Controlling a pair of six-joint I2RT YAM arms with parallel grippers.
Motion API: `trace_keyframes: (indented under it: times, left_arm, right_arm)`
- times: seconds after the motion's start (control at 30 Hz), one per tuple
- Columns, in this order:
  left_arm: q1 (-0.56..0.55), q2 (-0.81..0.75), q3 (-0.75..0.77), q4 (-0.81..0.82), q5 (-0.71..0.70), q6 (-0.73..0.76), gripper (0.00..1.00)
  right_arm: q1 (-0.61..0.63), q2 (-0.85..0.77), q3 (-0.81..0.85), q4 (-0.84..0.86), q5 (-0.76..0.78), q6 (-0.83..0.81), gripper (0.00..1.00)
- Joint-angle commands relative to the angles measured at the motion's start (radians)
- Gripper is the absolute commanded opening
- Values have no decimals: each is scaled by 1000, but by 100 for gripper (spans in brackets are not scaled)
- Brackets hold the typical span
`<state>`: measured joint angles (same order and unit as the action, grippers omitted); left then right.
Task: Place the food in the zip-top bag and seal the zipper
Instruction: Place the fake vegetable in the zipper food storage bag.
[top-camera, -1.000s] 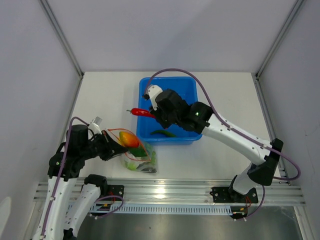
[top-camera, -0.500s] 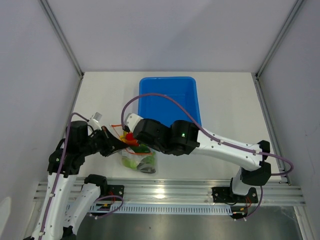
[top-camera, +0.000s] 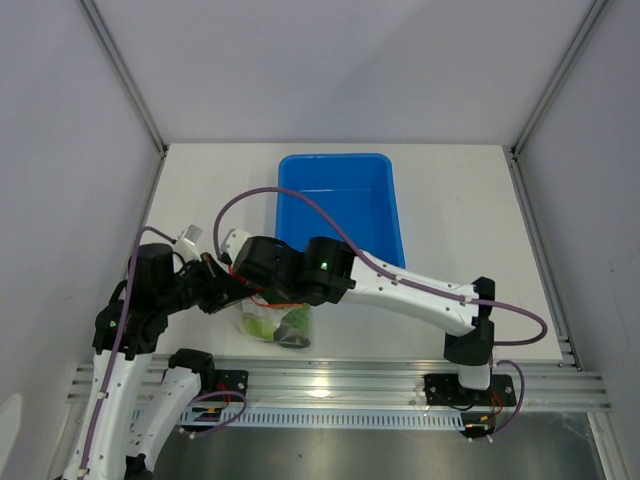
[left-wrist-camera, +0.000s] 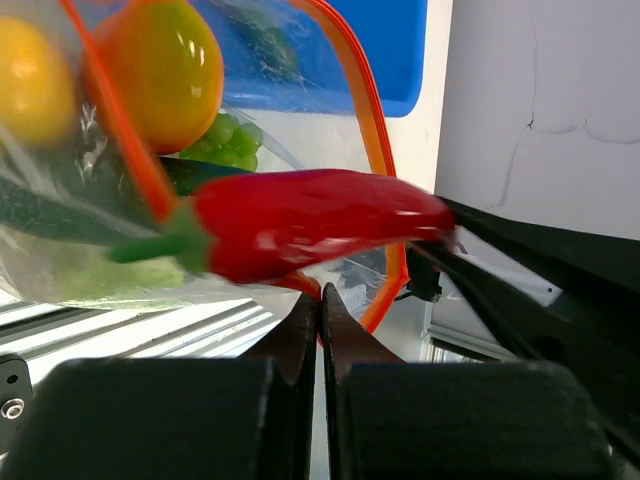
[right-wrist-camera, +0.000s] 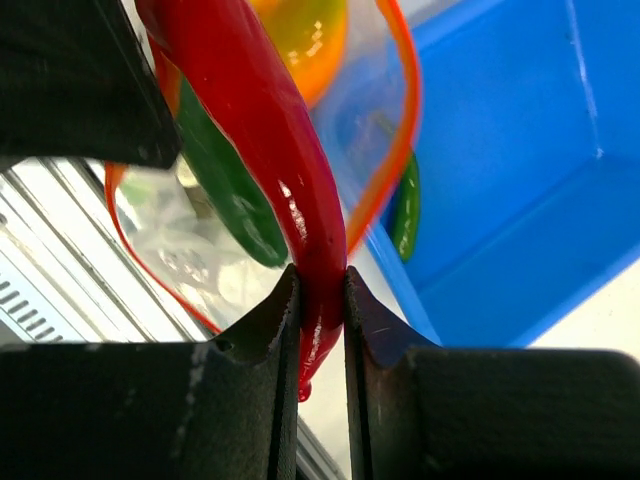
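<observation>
Tabletop (top-camera: 460, 200) just beside the near left corner of the blue bin (top-camera: 340, 190) carries the zip-top bag (top-camera: 285, 330), seen from above. Left wrist: the left hand (left-wrist-camera: 320, 300) is pinched shut on the zipper (left-wrist-camera: 380, 150), holding the mouth agape (bin behind) for the red chili (left-wrist-camera: 300, 225). Right wrist: the right hand (right-wrist-camera: 320, 285) clamps the chili's tip, stem aimed inside.

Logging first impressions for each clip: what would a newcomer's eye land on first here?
The glossy red chili fills both wrist views, clamped in the right gripper at the mouth of the zip-top bag. The left gripper pinches the bag's orange-red zipper at the table's near left, with an orange piece and green food already inside. The blue bin sits just behind.
</observation>
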<state>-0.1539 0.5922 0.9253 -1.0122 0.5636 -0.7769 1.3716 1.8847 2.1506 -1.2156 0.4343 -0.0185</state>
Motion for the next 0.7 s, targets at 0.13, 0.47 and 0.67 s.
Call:
trace_keyframes:
  times: [0.13,0.47,0.67]
  left_arm:
    - [7,-20,6,41,24,8,1]
    - [7,-35,3,32,22,10,0]
    - [7,-34,13,30,22,10,1]
  right_arm:
    - [-8,125,172,-22,-72,71,1]
    - [-37,178,279,-48,-157,144,1]
    - [-48,160,160,-68,-141,166,8]
